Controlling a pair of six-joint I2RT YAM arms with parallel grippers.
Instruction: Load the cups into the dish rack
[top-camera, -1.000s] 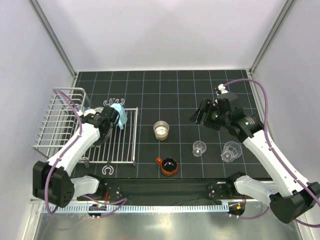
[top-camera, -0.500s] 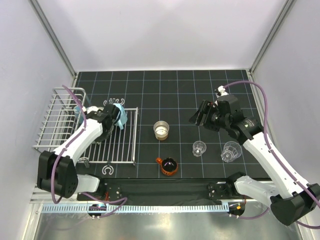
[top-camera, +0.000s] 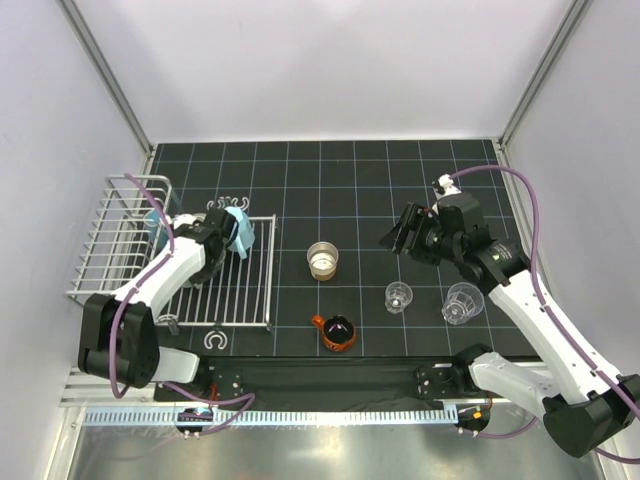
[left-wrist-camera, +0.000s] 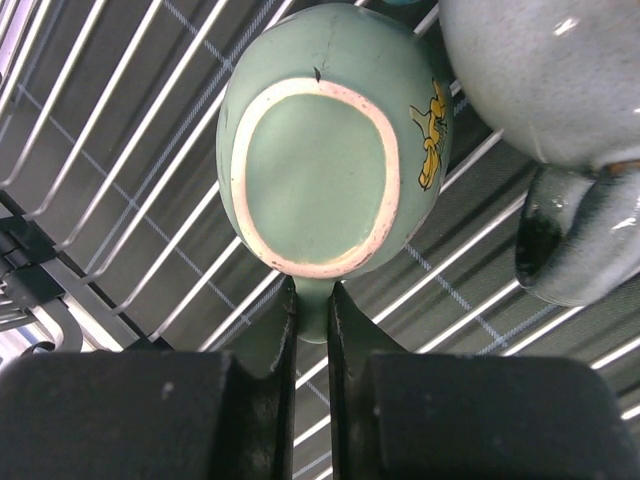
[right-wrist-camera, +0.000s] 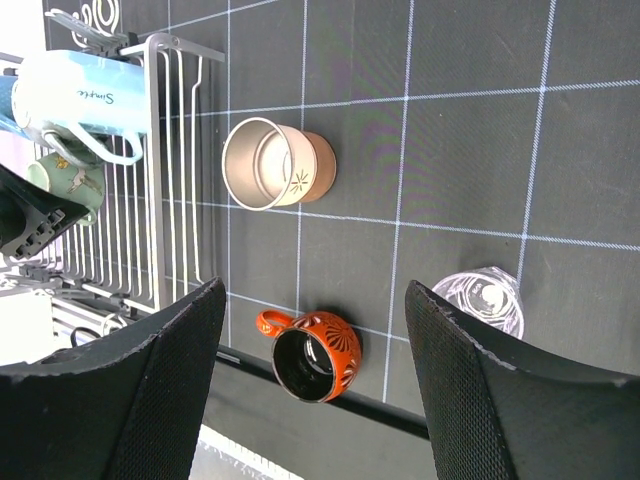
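left wrist view: green mug (left-wrist-camera: 330, 160) base-up on rack (top-camera: 245, 290) slats, handle still pinched narrow by left gripper (left-wrist-camera: 311, 300); only arm pos. shifted, release pending. right gripper (right-wrist-camera: 315, 290) wide, empty.

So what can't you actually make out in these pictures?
Left wrist view: the grey mug is cut off by the top and right edges.
Overhead view: the left arm covers the mint cup; the dish rack basket's contents are too small.
Right wrist view: its own fingers block both lower corners.
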